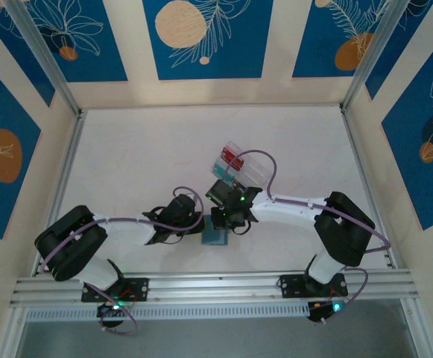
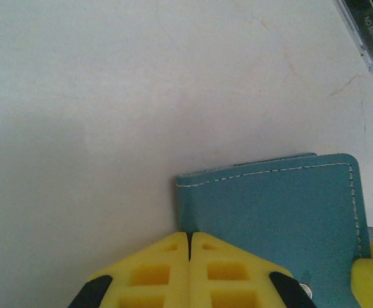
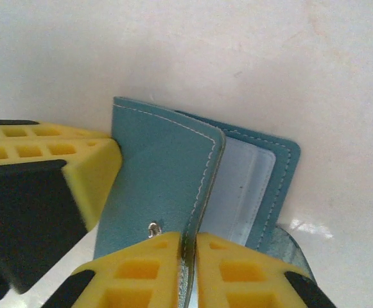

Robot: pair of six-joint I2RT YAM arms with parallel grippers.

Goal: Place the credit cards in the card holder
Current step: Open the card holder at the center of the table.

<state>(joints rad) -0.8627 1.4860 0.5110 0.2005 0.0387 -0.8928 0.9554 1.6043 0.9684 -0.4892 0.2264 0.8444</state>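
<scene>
The front flap of the card holder (image 3: pixel 167 173) is between the fingers of my right end effector (image 3: pixel 189 269), and the holder stands part open on the bench (image 3: pixel 173 45); my left end effector (image 2: pixel 189 263), fingers together, touches its corner.

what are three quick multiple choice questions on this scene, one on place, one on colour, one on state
1. Where is the tray relative to the wallet?
A. farther from the arm bases
B. nearer the bases
C. under the wallet

2. What colour is the wallet's outside?
A. red
B. black
C. teal-blue

3. What state is the wallet in?
A. folded shut
B. partly open, flap between the right gripper's fingers
C. spread fully flat

Answers:
1 A: the top view puts the tray beyond the wallet.
2 C: both wrist views show teal-blue with pale stitching.
3 B: the right wrist view shows the raised flap between the gripper's fingers, with the pale pocket exposed.
</scene>
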